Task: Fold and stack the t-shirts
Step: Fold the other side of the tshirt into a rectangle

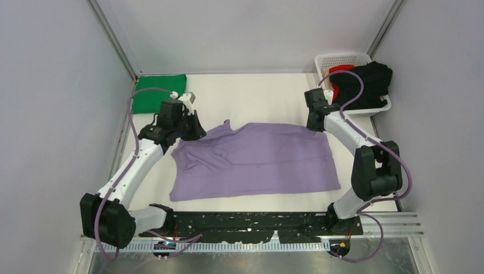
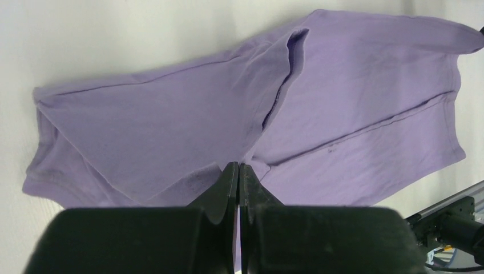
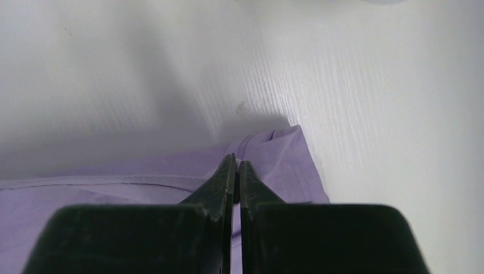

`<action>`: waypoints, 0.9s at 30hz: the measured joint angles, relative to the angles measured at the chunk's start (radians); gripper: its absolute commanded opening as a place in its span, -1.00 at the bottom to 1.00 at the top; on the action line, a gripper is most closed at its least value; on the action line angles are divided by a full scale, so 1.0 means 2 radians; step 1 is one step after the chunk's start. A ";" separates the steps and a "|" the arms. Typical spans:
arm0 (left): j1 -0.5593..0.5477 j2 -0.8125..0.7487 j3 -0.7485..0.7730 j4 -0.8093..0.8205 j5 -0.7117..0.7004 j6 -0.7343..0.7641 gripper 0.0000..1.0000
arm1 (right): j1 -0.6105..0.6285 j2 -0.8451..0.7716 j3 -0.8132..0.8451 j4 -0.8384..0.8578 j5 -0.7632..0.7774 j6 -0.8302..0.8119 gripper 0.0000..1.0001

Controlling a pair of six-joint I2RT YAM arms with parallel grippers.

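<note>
the lavender t-shirt (image 1: pixel 254 162) lies spread on the middle of the white table (image 1: pixel 257 94), its left part folded over itself in loose creases. the left gripper (image 2: pixel 238 169) is clenched on that folded part, with creases running in to its tips. the right gripper (image 3: pixel 237 164) is pinched shut on the shirt's far right corner, held up above the table. a green t-shirt (image 1: pixel 159 93) sits folded in the far left corner, well apart from the lavender one. a white basket (image 1: pixel 342 57) stands in the far right corner holding a black t-shirt (image 1: pixel 375 79) and a red t-shirt (image 1: pixel 341 73). the black one drapes over the basket's rim and covers most of the red. from above, the left arm's wrist hides the shirt's far left edge, and the right arm's cable crosses in front of the basket. in both wrist views the gripper body blocks the lower frame. the right wrist view shows only the shirt's corner and hem.
</note>
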 measured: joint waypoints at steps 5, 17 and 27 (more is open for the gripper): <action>-0.017 -0.064 -0.029 -0.042 -0.034 0.000 -1.00 | 0.015 -0.049 -0.034 -0.013 0.006 0.009 -0.90; -0.046 -0.209 -0.117 -0.147 -0.064 -0.031 -1.00 | 0.036 -0.139 -0.118 -0.071 0.010 0.021 -0.86; -0.078 -0.222 -0.179 -0.180 -0.023 -0.066 -1.00 | 0.036 -0.133 -0.137 -0.089 0.024 0.047 -0.26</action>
